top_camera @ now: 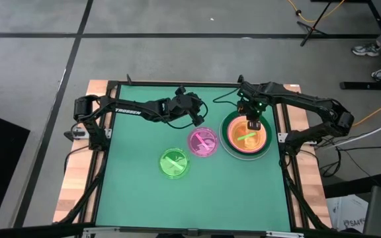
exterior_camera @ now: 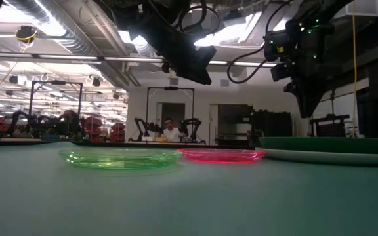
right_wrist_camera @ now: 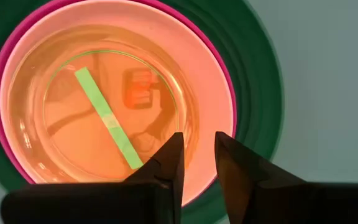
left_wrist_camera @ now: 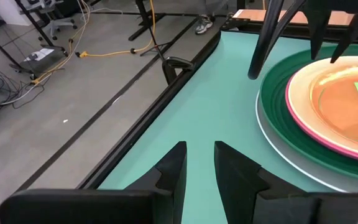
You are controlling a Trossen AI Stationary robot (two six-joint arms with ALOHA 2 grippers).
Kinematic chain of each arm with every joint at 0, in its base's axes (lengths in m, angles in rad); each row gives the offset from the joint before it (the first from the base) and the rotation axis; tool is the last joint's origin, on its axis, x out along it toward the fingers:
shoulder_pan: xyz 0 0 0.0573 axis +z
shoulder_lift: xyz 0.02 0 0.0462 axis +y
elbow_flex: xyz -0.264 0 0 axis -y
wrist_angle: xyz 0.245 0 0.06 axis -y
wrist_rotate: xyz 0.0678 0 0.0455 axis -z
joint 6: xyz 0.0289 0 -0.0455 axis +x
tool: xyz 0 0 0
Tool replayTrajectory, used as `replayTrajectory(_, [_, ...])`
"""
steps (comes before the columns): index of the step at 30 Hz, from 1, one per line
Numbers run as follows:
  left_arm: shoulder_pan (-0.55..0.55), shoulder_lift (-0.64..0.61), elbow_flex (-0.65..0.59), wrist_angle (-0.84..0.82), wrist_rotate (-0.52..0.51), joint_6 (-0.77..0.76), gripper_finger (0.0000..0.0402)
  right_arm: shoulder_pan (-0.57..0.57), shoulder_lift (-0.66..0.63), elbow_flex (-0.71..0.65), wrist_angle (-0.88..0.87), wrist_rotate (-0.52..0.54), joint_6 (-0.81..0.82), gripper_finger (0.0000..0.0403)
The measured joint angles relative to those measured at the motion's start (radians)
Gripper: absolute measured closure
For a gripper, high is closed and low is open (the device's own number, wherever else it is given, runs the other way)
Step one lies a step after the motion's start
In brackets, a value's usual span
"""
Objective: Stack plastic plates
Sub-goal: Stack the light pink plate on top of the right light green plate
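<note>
A stack of plates sits at the table's right: a pale rim lowest, then dark green, pink and cream, with an orange translucent plate on top showing a lime bar. My right gripper hovers above this stack, pointing down, its fingers a narrow gap apart and holding nothing. A small pink plate and a lime green plate lie flat on the mat. My left gripper hangs above the mat beside the pink plate, narrowly open and empty.
The green mat has free room on its left and near parts. A raised black frame borders the table. The right arm's fingers stand over the stack in the left wrist view. A person sits far behind the table.
</note>
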Motion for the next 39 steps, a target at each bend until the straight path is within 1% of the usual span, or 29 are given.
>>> replayTrajectory(4, [0.0,0.0,0.0,0.0,0.001,-0.002,0.0326,0.0,0.0,0.0,0.0,0.0,0.0,0.0323])
replayTrajectory(6, [0.0,0.0,0.0,-0.002,0.016,-0.028,0.0326,0.0,0.0,0.0,0.0,0.0,0.0,0.0323])
replayTrajectory(12, [0.0,0.0,0.0,-0.068,0.163,-0.136,0.0326,0.0,0.0,0.0,0.011,0.0,0.0,0.0324])
replayTrajectory(15, [-0.007,0.0,0.0,-0.144,0.205,-0.216,0.0326,0.0,0.0,0.0,0.021,0.0,0.0,0.0324])
replayTrajectory(24, [-0.032,0.0,0.0,-0.379,0.208,-0.47,0.0326,0.0,0.0,0.0,0.027,0.001,0.0,0.0324])
replayTrajectory(27, [-0.044,0.0,0.0,-0.431,0.21,-0.551,0.0326,0.0,0.0,0.0,0.027,0.029,-0.001,0.0324])
replayTrajectory(33, [-0.07,0.0,0.0,-0.475,0.213,-0.658,0.0326,0.0,0.0,0.0,0.047,0.108,-0.001,0.0324])
replayTrajectory(39, [-0.083,0.008,0.0,-0.475,0.287,-0.693,0.0326,0.0,0.0,0.0,0.103,0.115,-0.001,0.0324])
